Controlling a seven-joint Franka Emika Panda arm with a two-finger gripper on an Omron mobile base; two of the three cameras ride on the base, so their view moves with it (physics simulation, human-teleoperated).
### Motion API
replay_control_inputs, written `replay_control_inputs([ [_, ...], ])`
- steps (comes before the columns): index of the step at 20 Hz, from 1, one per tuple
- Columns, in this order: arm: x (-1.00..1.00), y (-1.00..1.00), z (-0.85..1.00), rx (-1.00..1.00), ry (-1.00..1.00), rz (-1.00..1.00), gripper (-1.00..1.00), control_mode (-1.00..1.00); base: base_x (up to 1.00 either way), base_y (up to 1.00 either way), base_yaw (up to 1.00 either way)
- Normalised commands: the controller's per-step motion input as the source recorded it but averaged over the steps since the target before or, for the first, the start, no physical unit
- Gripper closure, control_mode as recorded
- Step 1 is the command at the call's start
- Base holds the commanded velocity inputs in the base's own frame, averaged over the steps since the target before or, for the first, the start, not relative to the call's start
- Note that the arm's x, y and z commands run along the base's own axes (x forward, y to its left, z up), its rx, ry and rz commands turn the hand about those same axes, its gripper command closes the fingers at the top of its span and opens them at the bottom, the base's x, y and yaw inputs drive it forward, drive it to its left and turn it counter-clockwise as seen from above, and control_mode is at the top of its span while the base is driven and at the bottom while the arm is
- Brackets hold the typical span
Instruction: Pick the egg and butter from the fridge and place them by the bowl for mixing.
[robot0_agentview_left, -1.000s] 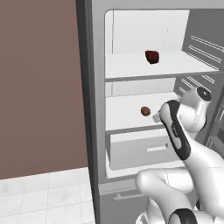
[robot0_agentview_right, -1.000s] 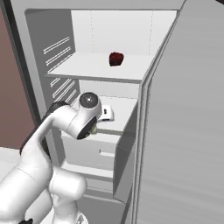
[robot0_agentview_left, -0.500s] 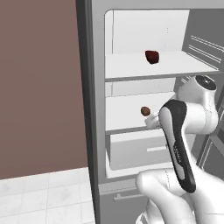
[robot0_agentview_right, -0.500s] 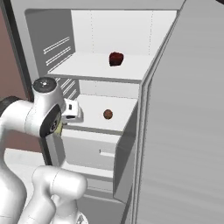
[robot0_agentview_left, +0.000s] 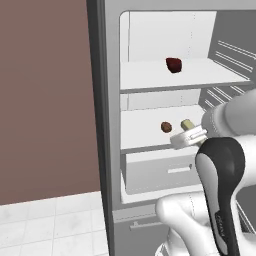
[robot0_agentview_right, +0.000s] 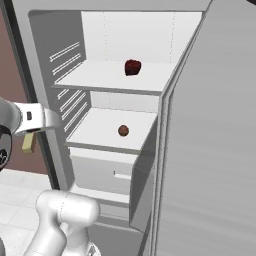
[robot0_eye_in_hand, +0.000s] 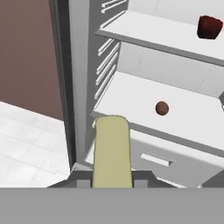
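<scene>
My gripper (robot0_eye_in_hand: 111, 181) is shut on the butter (robot0_eye_in_hand: 111, 151), a pale olive-yellow stick that juts out from between the fingers. The hand hangs in front of the open fridge (robot0_agentview_left: 150, 75), outside its middle shelf. From the base views the butter (robot0_agentview_left: 187, 124) (robot0_agentview_right: 28, 142) shows at the gripper (robot0_agentview_left: 189, 133) (robot0_agentview_right: 31, 134). The egg (robot0_agentview_left: 166, 127) (robot0_agentview_right: 123, 131) (robot0_eye_in_hand: 162, 108), a small reddish-brown ball, lies on the middle shelf, apart from the gripper. The bowl is out of view.
A lumpy dark red item (robot0_agentview_left: 173, 64) (robot0_agentview_right: 132, 66) (robot0_eye_in_hand: 209, 27) sits on the upper shelf. A white drawer (robot0_agentview_left: 160, 172) (robot0_agentview_right: 105, 172) is below the middle shelf. The open grey door (robot0_agentview_right: 210, 150) stands at the right, a brown wall (robot0_agentview_left: 45, 100) at the left.
The arm has drawn back from the middle shelf and swung, carrying the butter out in front of the fridge. The egg stayed where it was.
</scene>
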Motion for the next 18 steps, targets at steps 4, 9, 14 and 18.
replay_control_inputs([
  [4, -0.26, 0.05, -0.04, 0.0, 0.04, 0.01, 1.0, -1.0, 0.0, 0.0, 0.0],
  [9, 0.0, 0.0, 0.0, 0.0, 0.0, 0.0, 1.0, 1.0, -1.0, 0.42, 0.1],
  [14, 0.0, 0.0, 0.0, 0.0, 0.0, 0.0, 1.0, 1.0, -0.63, 0.75, 0.59],
  [18, 0.0, 0.0, 0.0, 0.0, 0.0, 0.0, 1.0, 1.0, -0.13, 0.62, 0.85],
])
